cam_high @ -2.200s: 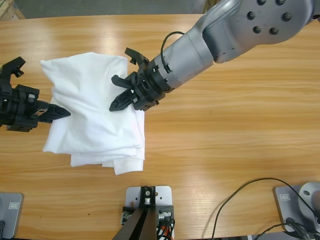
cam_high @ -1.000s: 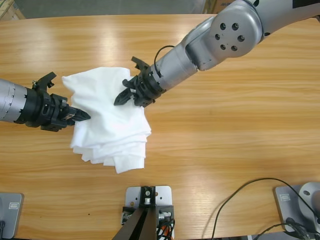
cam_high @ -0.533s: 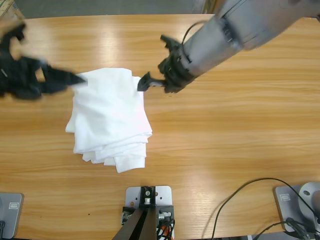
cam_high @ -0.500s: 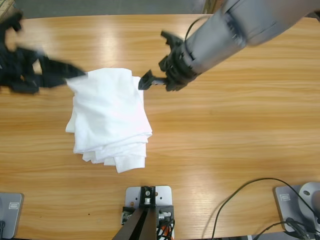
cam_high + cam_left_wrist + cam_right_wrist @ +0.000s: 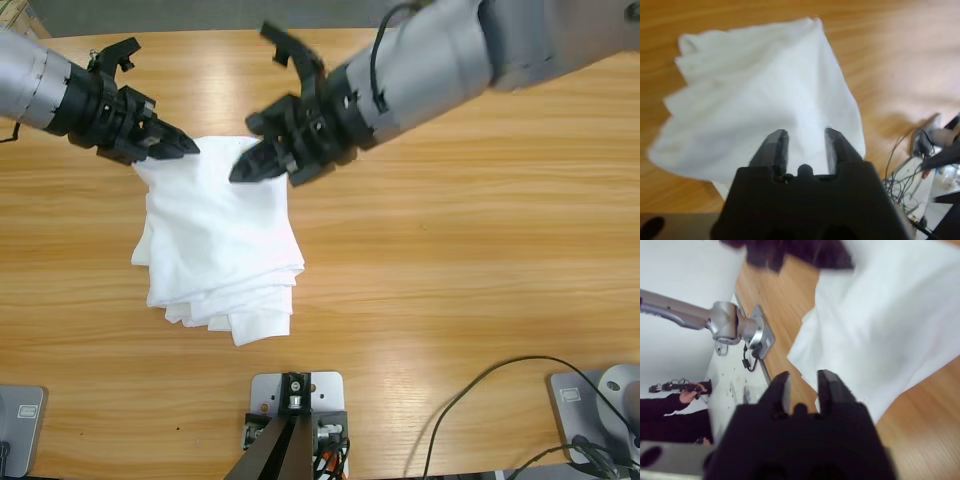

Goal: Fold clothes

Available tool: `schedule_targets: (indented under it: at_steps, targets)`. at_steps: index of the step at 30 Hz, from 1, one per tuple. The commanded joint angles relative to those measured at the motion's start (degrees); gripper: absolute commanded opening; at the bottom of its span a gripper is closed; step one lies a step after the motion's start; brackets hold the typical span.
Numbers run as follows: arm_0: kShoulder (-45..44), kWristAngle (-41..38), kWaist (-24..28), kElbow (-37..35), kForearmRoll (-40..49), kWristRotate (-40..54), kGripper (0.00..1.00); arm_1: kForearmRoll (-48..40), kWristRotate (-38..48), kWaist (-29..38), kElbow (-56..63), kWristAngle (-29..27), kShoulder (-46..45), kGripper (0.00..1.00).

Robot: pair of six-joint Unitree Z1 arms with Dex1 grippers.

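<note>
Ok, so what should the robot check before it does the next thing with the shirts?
1. Left gripper empty, with its jaws apart: ok.
2. Right gripper empty, with its jaws apart: ok.
3. Folded white bundle resting on the table: ok.
4. Bundle edges lined up: not ok, the layers stick out unevenly at one end.
5. Grippers clear of the cloth: cannot tell, both are at the bundle's far corners in the high view.

clothes (image 5: pixel 220 245): piled on the table (image 5: pixel 470 250), left of middle
one gripper (image 5: pixel 178 148): at pile's far-left corner
other gripper (image 5: pixel 262 150): over far edge, just right
</note>
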Motion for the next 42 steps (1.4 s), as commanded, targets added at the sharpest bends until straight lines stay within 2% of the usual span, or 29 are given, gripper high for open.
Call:
schedule_targets:
  at_steps: [1, 4, 13, 20, 25, 29, 33, 36, 39, 42]
  targets:
    - [6.4, -0.5, 0.8, -2.9, -0.9, 0.3, 0.0, -5.3, -0.4, 0.5, 4.6, 5.5, 7.2, 0.0]
    - [7.1, -0.6, 0.5, -2.3, -0.9, 0.4, 0.0, -7.0, -0.4, 0.5, 4.7, 7.3, 10.1, 0.0]
    - [7.6, -1.4, 0.0, 2.2, -0.8, 0.7, 0.0, -12.1, -0.4, 0.7, 8.3, 8.0, 15.2, 0.0]
    - [10.7, -1.7, 0.1, 4.8, -0.9, 1.2, 0.0, -12.2, -0.2, 0.7, 9.8, 8.0, 16.7, 0.0]
    - [14.6, -1.6, 1.3, 6.6, -4.5, 1.7, 0.0, -12.7, -0.2, 0.7, 11.7, 7.7, 16.2, 0.0]
    - [14.3, -1.4, 4.1, 7.4, -4.7, 3.2, 0.0, -12.7, -0.2, 0.7, 13.3, 7.2, 15.2, 0.0]
    - [7.5, -1.6, 6.4, 8.5, -4.5, 4.3, 0.0, -12.9, -0.2, 0.7, 14.3, 6.8, 13.2, 0.0]
    - [-2.3, -1.6, 6.4, 7.7, -4.6, 3.7, 0.0, -12.0, 0.2, 0.7, 14.0, 6.4, 9.9, 0.0]
    - [-12.7, -1.9, 5.8, 7.3, -4.1, -1.0, 0.0, -5.8, -0.1, 0.7, 11.3, 4.9, 4.0, 0.0]
    - [-18.5, -1.8, 2.1, 8.9, -0.5, -2.0, 0.0, 1.7, -2.0, 0.7, 2.6, 3.4, -0.2, 0.0]
